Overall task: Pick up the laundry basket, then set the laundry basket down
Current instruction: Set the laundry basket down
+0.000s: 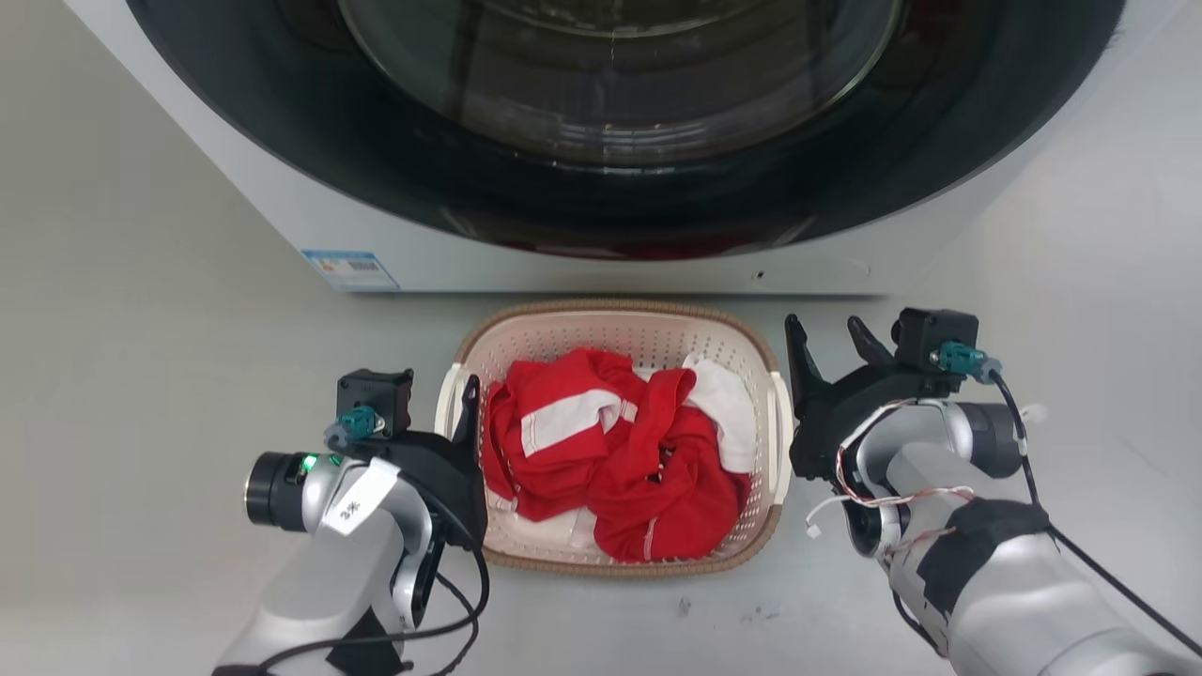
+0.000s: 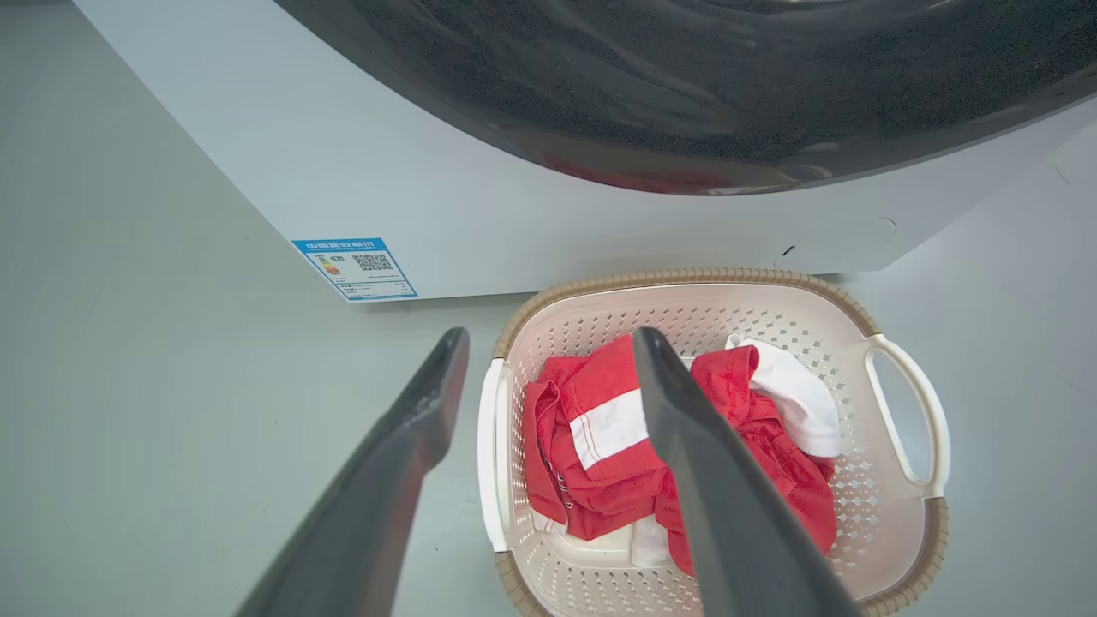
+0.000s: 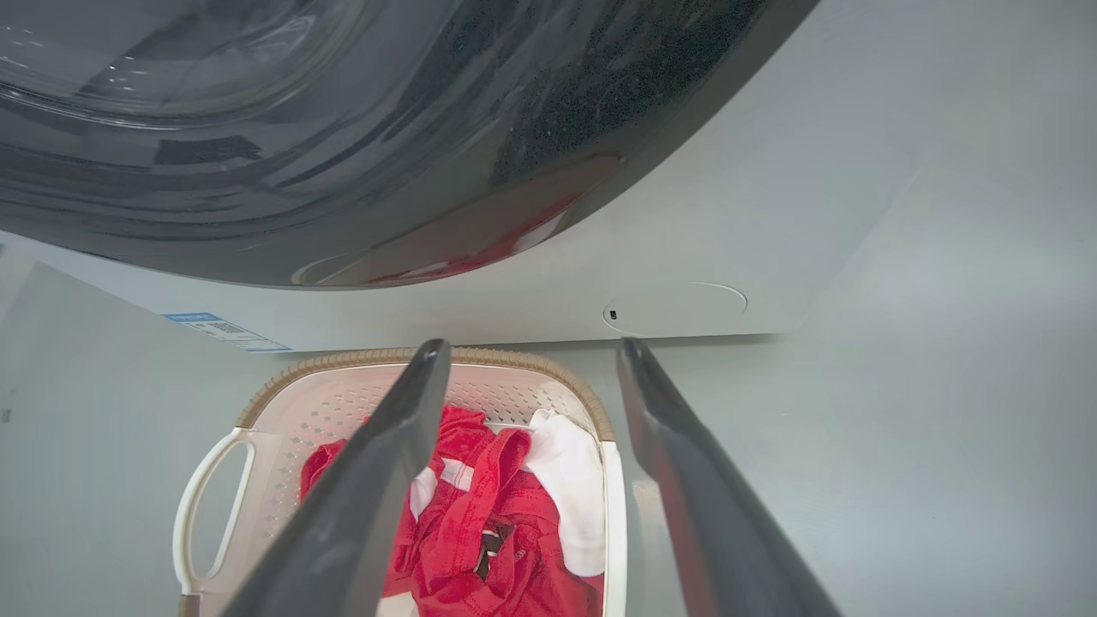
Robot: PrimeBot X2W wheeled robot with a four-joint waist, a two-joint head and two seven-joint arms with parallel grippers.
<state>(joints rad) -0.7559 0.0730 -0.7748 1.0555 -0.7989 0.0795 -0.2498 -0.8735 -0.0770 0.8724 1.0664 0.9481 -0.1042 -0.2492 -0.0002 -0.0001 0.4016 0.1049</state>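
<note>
The laundry basket (image 1: 610, 324), cream with a brown woven-look rim, stands on the grey floor just in front of the washing machine. It holds red and white clothes (image 1: 620, 451). My left gripper (image 1: 460, 404) is open at the basket's left handle (image 2: 493, 454); in the left wrist view the left gripper (image 2: 550, 338) has one finger over the floor and one over the clothes. My right gripper (image 1: 826, 329) is open beside the right handle (image 1: 778, 422). In the right wrist view the right gripper (image 3: 533, 347) straddles that handle (image 3: 615, 514). Nothing is gripped.
The washing machine (image 1: 601, 141), with its dark round door, stands close behind the basket; a blue label (image 1: 350, 269) sits at its lower left corner. Bare grey floor (image 1: 141, 376) spreads to the left, right and front of the basket.
</note>
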